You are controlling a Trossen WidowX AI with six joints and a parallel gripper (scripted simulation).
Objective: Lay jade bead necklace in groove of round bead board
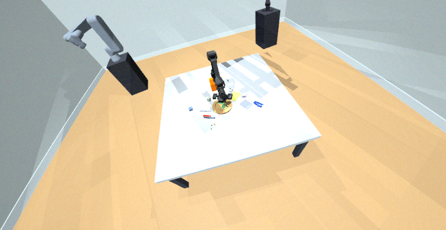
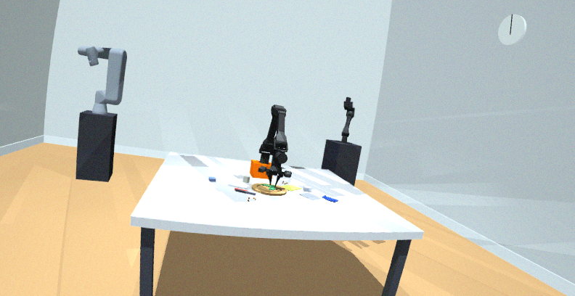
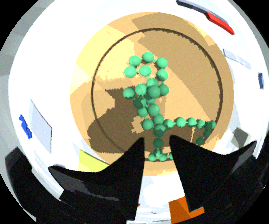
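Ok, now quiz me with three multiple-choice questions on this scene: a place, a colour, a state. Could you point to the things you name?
1. Where is the jade bead necklace [image 1: 223, 105] [image 2: 272, 188] [image 3: 154, 92]?
A on the floor
B on the round bead board [image 1: 217, 111] [image 2: 280, 192] [image 3: 200, 65]
2. What colour is the box [image 1: 212, 84] [image 2: 257, 169] [image 3: 183, 210] near the arm?
A orange
B purple
3. How does the necklace lie?
A one straight line
B bunched and looped

1 B: green beads rest on the wood.
2 A: the top view shows it.
3 B: the wrist view shows folded strands.
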